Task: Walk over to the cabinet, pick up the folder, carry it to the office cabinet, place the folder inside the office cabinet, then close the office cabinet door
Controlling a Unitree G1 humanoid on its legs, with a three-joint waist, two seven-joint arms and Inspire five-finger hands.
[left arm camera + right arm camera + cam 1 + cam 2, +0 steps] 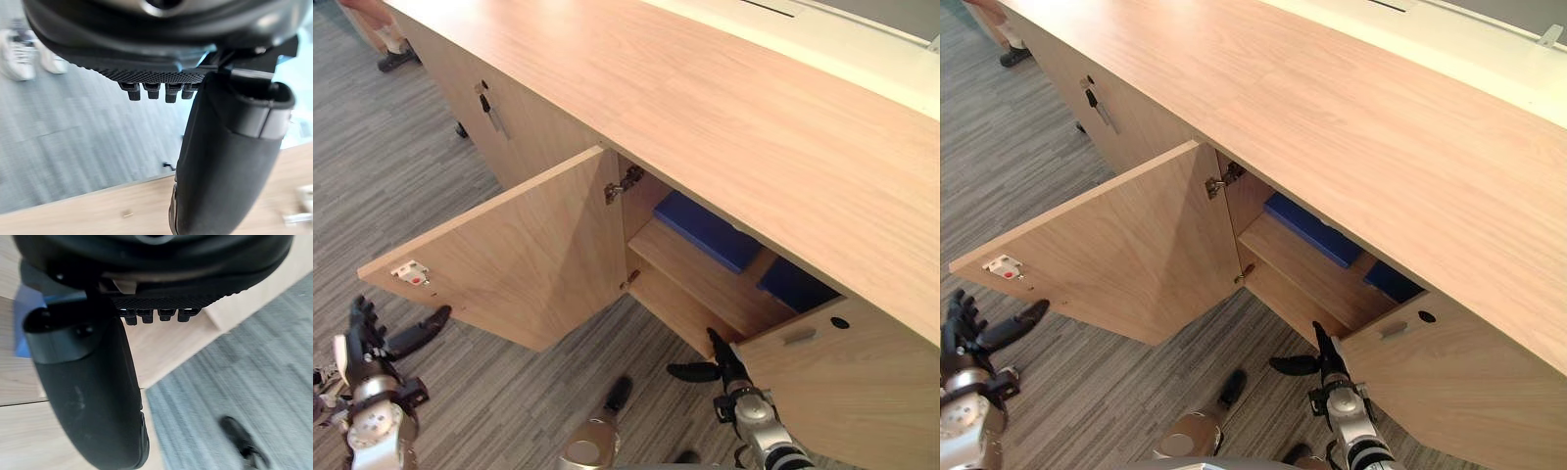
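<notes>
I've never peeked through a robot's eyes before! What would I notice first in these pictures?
First, the big wooden door standing wide open on the long cabinet. Inside, a bright blue folder lies flat on the shelf. Lower down, the right robot hand is open just in front of the opening, and the left robot hand is open near the door's free edge.
</notes>
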